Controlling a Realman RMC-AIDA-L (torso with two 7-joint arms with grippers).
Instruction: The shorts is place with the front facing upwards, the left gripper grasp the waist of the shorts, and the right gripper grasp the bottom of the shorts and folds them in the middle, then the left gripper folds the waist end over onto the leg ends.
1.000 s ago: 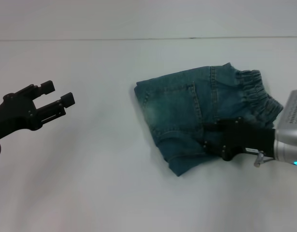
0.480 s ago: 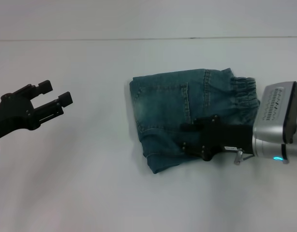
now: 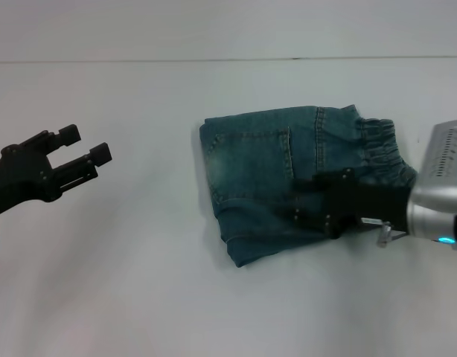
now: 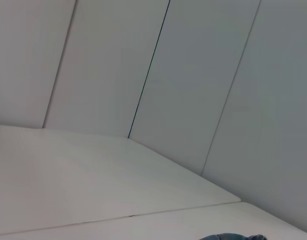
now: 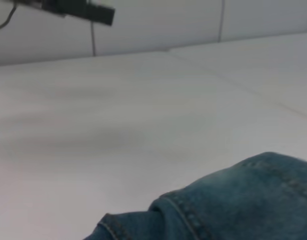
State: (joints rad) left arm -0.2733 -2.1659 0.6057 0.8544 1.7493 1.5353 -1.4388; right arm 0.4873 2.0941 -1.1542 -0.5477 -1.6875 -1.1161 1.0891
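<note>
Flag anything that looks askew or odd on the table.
The folded blue-green denim shorts lie skewed, their lower hem corner jutting out. The right pincer moves just over them; the left pincer hovers open, apart.

shorts (image 3: pixel 266 175): blue-green denim, paler faded patch mid-panel. table (image 3: pixel 139 282): plain white. left gripper (image 3: pixel 83 152): black. right gripper (image 3: pixel 303 199): black, silver-grey wrist with blue light.

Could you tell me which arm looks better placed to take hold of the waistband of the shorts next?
Probably the right: the right tool moves over the shorts, close to the waistband. The left tool hovers open, far off on the robot's left.
</note>
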